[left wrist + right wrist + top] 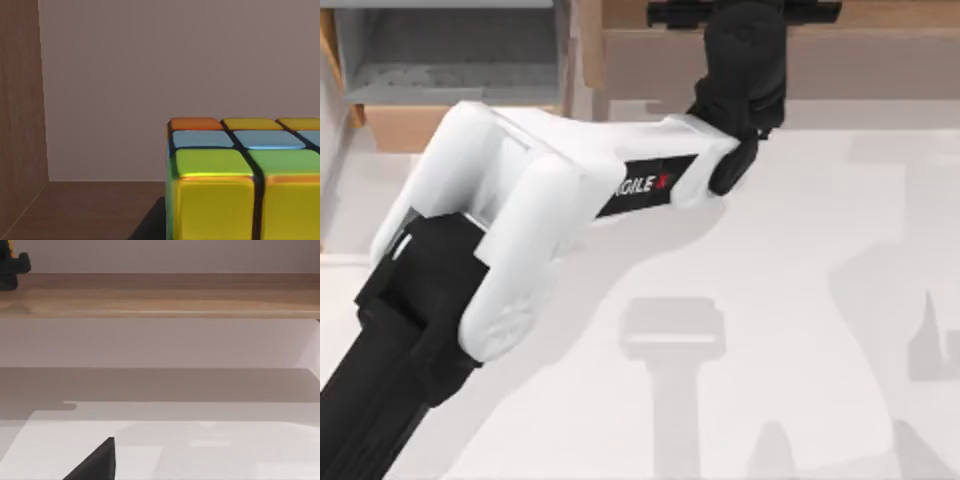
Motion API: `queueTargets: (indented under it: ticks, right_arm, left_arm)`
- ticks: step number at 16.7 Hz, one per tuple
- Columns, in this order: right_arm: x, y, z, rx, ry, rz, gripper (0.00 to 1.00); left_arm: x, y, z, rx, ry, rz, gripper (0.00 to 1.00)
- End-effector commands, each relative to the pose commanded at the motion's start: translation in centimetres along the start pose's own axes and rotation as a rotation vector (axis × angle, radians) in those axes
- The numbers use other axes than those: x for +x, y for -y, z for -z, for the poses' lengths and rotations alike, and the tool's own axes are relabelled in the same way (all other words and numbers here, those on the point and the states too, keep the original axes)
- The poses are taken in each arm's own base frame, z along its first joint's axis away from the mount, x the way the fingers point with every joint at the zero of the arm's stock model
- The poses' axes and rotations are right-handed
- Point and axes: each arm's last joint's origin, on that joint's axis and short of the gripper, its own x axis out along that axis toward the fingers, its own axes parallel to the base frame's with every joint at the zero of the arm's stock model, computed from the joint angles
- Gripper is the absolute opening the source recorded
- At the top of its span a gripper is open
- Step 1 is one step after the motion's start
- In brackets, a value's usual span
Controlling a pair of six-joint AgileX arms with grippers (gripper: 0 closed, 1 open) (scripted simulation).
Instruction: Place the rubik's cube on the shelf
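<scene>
The rubik's cube (240, 185), with yellow, green, blue and orange tiles, looms close in the left wrist view over the shelf's brown floor (85, 210), beside a wooden side post (20, 100). A dark finger of my left gripper shows beside the cube. From above, my left arm stretches up and to the right, and my left gripper (745, 20) sits over the light-brown shelf (890, 15) at the back edge. The right wrist view looks across the table at the same shelf (170, 295), with the left gripper (11, 267) small at its end. A dark corner of my right gripper (97, 465) hangs low over the table.
A smaller wooden box with a grey interior (450, 60) stands at the back left, next to the shelf. The white tabletop (800, 250) spreads in front of the shelf, with arm shadows lying across it.
</scene>
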Motion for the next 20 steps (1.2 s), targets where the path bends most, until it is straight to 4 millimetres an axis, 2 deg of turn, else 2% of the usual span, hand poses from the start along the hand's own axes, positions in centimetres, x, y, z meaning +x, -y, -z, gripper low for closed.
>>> queueTargets:
  ticks: [5, 18, 20]
  right_arm:
    - [0.00, 0.00, 0.00, 0.000, 0.000, 0.000, 1.00]
    - [0.00, 0.00, 0.00, 0.000, 0.000, 0.000, 1.00]
    - [0.00, 0.00, 0.00, 0.000, 0.000, 0.000, 1.00]
  left_arm:
    - [0.26, -0.16, 0.18, 0.004, -0.004, -0.002, 0.00]
    - [0.26, -0.16, 0.18, 0.004, -0.004, -0.002, 0.98]
    - [0.26, -0.16, 0.18, 0.004, -0.004, -0.002, 1.00]
